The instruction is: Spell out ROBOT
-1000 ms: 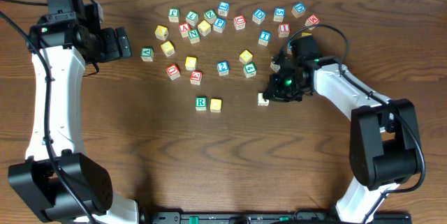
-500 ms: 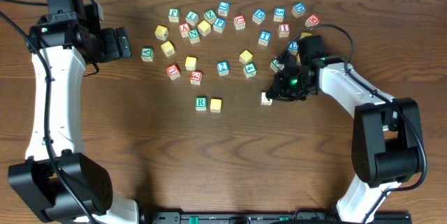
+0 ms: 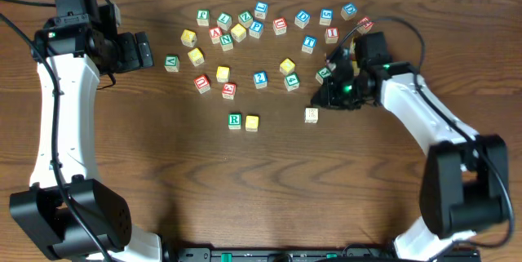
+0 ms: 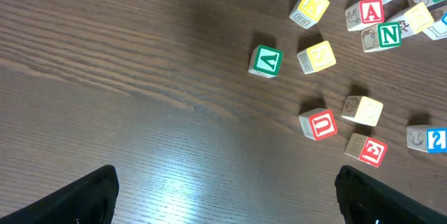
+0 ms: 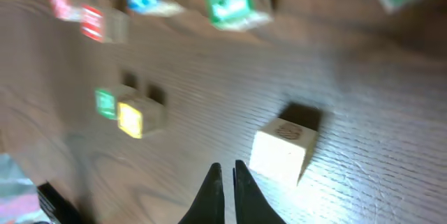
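Observation:
The green-bordered R cube and a yellow-faced cube sit side by side at table centre. They show blurred in the right wrist view: the R cube and the yellow cube. A pale wooden cube lies alone to their right, with no letter readable on it. My right gripper is shut and empty, just up and right of the pale cube; its fingertips are closed beside it. My left gripper is open and empty at the far left.
Several loose letter cubes are scattered across the back of the table, among them a green cube, two yellow cubes and a red U cube. A green cube sits close behind my right gripper.
My right gripper has drawn back up and to the right, off the pale cube, which stays on the table. The left arm has not moved.

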Motion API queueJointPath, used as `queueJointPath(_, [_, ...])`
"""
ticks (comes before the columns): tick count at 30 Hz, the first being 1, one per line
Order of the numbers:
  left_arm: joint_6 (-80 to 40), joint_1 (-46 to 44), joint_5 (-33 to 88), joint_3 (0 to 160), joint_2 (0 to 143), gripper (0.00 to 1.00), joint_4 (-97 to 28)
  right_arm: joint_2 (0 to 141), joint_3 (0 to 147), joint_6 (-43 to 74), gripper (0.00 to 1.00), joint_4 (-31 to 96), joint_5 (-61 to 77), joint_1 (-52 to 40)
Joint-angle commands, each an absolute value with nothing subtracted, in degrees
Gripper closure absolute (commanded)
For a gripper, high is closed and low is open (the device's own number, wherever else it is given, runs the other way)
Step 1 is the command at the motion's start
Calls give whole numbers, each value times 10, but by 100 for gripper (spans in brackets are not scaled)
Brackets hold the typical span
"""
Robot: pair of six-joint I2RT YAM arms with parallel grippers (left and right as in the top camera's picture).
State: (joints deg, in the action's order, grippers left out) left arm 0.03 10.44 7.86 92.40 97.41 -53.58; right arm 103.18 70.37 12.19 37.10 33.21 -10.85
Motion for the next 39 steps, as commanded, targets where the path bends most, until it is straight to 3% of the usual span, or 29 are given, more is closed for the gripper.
queueJointPath(1, [2,106,84,936,966,2,-537,1004,716,140,99,377,317,-112])
queueJointPath(8, [2,106,84,936,966,2,-537,1014,715,142,99,430,165,-129])
queueJointPath(17, [2,106,84,936,966,2,-537,1025,715,130,99,448,81,-173])
queueJointPath(39, [2,106,84,936,966,2,-537,1073,715,143,99,418,77,-192])
